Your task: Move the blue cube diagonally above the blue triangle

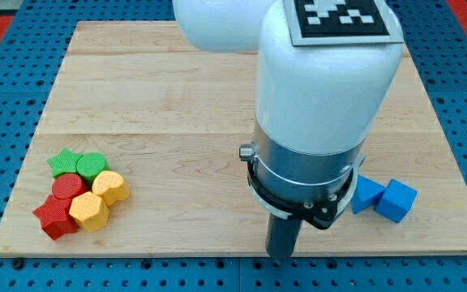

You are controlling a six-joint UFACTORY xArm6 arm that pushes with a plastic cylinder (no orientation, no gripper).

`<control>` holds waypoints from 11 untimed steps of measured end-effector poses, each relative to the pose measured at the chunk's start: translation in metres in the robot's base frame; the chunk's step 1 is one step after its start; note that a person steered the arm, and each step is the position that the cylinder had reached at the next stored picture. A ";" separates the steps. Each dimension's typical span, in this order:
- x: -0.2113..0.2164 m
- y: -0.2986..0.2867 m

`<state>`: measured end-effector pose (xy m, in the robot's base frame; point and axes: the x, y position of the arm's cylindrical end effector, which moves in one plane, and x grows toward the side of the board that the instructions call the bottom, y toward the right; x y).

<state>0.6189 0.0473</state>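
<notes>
Blue cube [397, 200] touching blue triangle [367, 195], both right of my tip [280, 255] near desk [177, 97] bottom edge; no pincer fitted, state untellable.

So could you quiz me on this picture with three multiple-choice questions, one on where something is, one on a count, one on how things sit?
1. Where are the two blue blocks?
A. the view's top left
B. the view's bottom right
C. the middle of the board

2. How many yellow blocks are in the cluster at the view's bottom left?
A. one
B. two
C. four

3. How do the blue cube and blue triangle sit?
A. side by side, touching
B. stacked
C. far apart

Answers:
1 B: the blue cube and blue triangle lie right of my tip.
2 B: one yellow block and another.
3 A: their edges meet.
</notes>
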 end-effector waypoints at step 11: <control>-0.066 0.134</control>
